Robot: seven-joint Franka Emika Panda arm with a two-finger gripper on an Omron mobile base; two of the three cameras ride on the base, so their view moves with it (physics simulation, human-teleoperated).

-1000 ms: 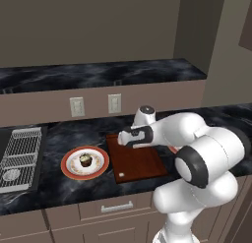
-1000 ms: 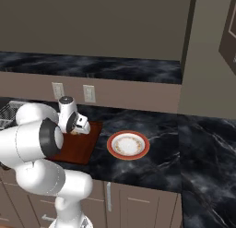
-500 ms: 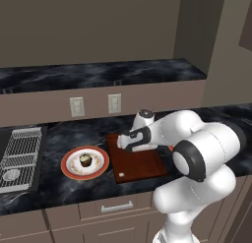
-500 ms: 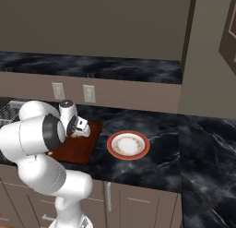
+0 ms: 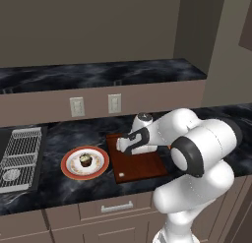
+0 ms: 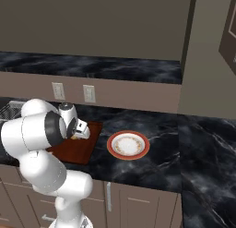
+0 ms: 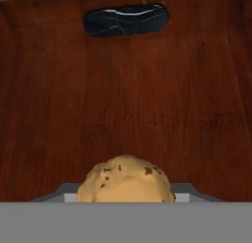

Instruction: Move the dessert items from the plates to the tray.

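One counter (image 5: 59, 188), black marbled stone, bearing everything listed below. One tray (image 5: 142, 166), reddish-brown wood with raised edge, taken as landmark; handle slot (image 7: 125, 20) at one short end, small pale dot (image 5: 121, 175) near the front corner. One grey wire rack (image 5: 19, 151), well left of the tray. Two plates, orange-red rims: first plate (image 5: 71, 169) just left of the tray, carrying the chocolate cupcake (image 5: 86, 160) at its centre; second plate (image 6: 128, 144) just right of the tray, white centre bare. One gripper (image 5: 123, 145), held low above the tray's back half, fingers drawn in around the tan pastry ball (image 7: 125, 180), that ball hanging over the tray's wood.
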